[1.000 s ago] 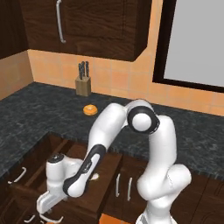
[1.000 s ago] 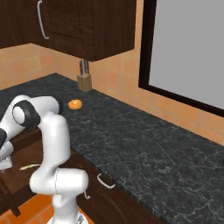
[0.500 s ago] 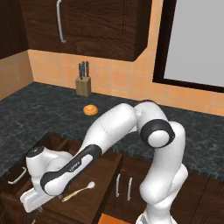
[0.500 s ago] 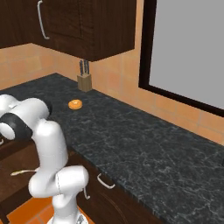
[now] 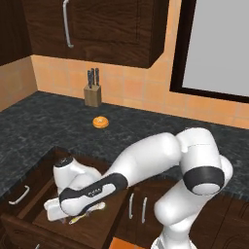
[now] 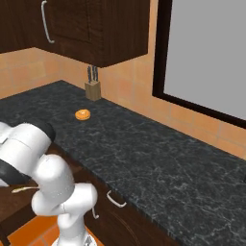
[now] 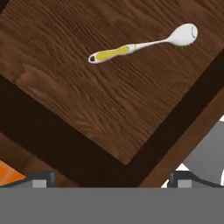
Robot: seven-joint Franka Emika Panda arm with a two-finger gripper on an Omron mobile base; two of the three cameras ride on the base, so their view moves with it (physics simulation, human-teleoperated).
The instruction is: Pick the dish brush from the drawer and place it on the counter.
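The dish brush lies flat on the bare bottom of the drawer, alone there, its white head toward one inner corner and its yellow handle end pointing to the middle of the floor; lying loose and clear of the walls, it offers its slim shaft free on both sides, which I judge suits a grasp from above; in the left base view both ends of it peep out beside the arm's wrist. The gripper hangs over the drawer looking down, its fingertips spread wide and empty, the brush well apart from them toward the far edge of the hand view; so the hand probably needs to shift over the shaft before descending. The drawer stands pulled out below the counter, which leaves the brush reachable; the counter's black stone is the place meant for it. Counted: one brush, one open drawer, one orange ring-shaped item on the counter, one knife block against the wall with three dark handles, two upright silver handles on the cabinet front beside the drawer.
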